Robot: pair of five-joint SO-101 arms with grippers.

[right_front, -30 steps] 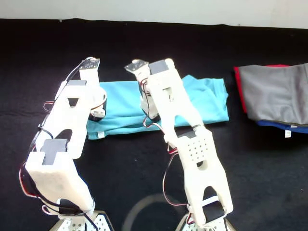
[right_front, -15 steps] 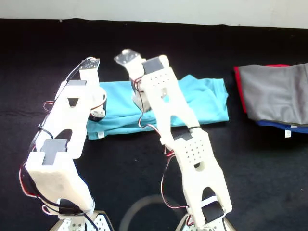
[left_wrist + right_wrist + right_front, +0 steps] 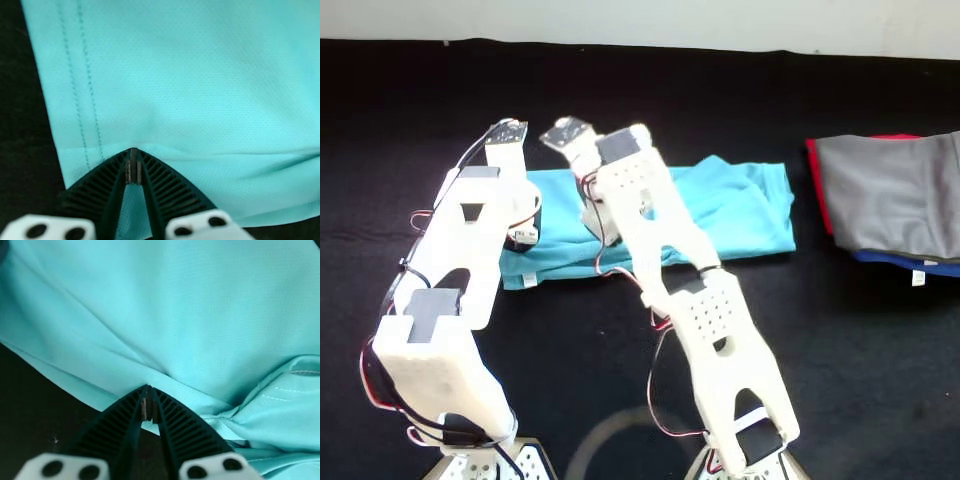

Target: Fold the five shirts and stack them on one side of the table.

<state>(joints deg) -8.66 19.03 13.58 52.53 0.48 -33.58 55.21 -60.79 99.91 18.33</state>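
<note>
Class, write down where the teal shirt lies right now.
In the high view the teal shirt lies mid-table, left of the folded stack at the right edge; the left gripper presses on it and the right gripper moves over it.

Left arm (image 3: 460,250), right arm (image 3: 665,240) stretched forward, wrists tipped down. Left claw (image 3: 132,170), right claw (image 3: 146,407): tips pressed together.

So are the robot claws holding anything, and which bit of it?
No, neither. The left claw rests on the turquoise shirt at its edge beside the stitched hem; the right claw is over a folded edge of it.
</note>
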